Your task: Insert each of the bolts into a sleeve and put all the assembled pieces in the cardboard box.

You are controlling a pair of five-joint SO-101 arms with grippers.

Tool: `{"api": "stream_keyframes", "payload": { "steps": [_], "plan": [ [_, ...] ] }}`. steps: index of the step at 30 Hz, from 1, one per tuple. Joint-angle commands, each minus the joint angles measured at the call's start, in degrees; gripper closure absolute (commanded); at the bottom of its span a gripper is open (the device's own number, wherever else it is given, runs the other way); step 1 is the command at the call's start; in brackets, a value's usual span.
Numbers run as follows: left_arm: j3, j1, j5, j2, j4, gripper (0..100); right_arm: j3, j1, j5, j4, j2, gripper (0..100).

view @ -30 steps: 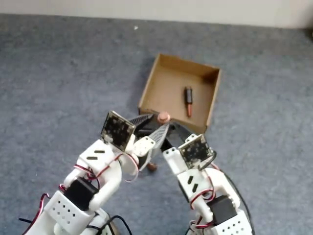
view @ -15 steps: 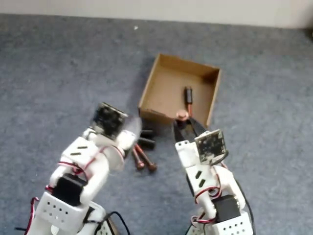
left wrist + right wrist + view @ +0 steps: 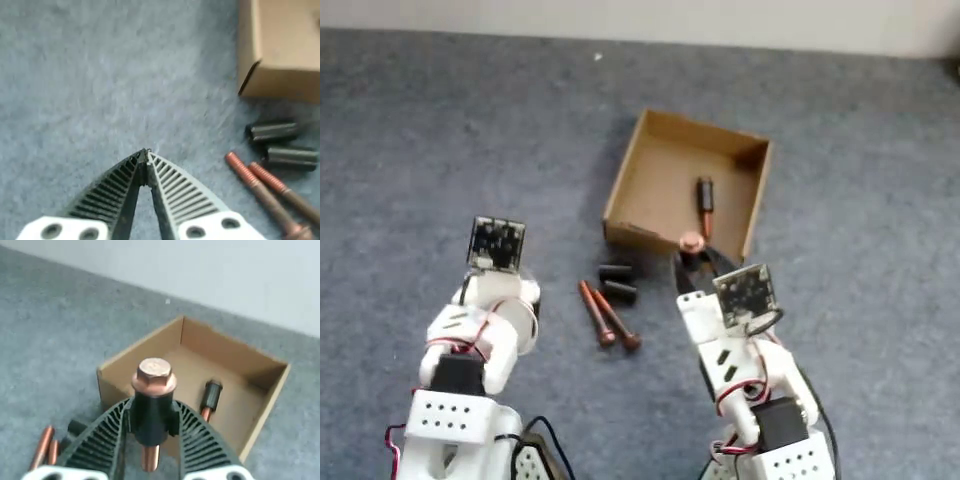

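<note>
Copper-headed and seated in its black sleeve, the assembled piece (image 3: 152,390) stands upright, clamped in the right gripper (image 3: 151,415) at the six o'clock wall of the cardboard box (image 3: 685,125). A second ago both arms met over this part. Since then the left gripper (image 3: 146,155) has let go and swung back toward eight o'clock, its jaws closed on nothing above the carpet (image 3: 100,75). The joining looks done, so the right arm alone can carry the piece over the wall to the finished one (image 3: 704,207) inside. Two bolts (image 3: 595,312) and two sleeves (image 3: 615,271) lie loose at the box's seven o'clock, waiting.
</note>
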Motion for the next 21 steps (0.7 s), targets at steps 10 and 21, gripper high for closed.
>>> {"api": "stream_keyframes", "payload": {
  "steps": [10, 21],
  "plan": [
    [3.3, -1.0, -1.1, -0.4, -6.9, 99, -40.0, 0.7, -0.3, 1.7, 43.3, 99.2],
    [2.9, -5.3, -1.1, -0.4, -6.8, 99, -73.9, 4.1, -0.6, 1.7, 94.2, 99.1]
  ]
}}
